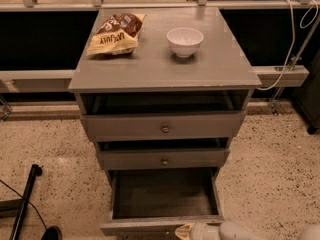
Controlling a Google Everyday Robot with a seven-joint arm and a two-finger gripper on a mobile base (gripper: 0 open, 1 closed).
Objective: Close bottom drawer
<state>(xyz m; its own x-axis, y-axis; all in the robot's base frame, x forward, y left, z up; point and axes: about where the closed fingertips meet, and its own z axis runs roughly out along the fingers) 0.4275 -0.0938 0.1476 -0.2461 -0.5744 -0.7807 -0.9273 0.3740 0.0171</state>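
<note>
**Bottom drawer wide open, gripper right at the front edge. Here's what worries me**

The shallow grey bottom drawer (165, 194) is pulled nearly all the way out of the grey wooden three-drawer cabinet (215, 64). Its dark box is empty, and its front runs along the bottom edge of the view. The cream-coloured gripper (192, 230) sits low at that front, touching it or just beside it, a bit right of centre. It's cut off by the frame, so I honestly can't tell how the jaws stand.

What could go wrong, in my view:

- An off-centre push could skew the drawer in its runners so it binds halfway.
- If the contact rides too high, the gripper could slip over the front lip and drop into the box instead of pushing.
- A hard shove could slam the drawer home and jolt the whole cabinet. The small white ceramic bowl (185, 41) and the yellow-brown crinkly snack bag (116, 33) are on top, so that's not ideal.

The grey middle drawer with the brass knob (164, 159) also sits slightly out, so don't mix the two up.
</note>
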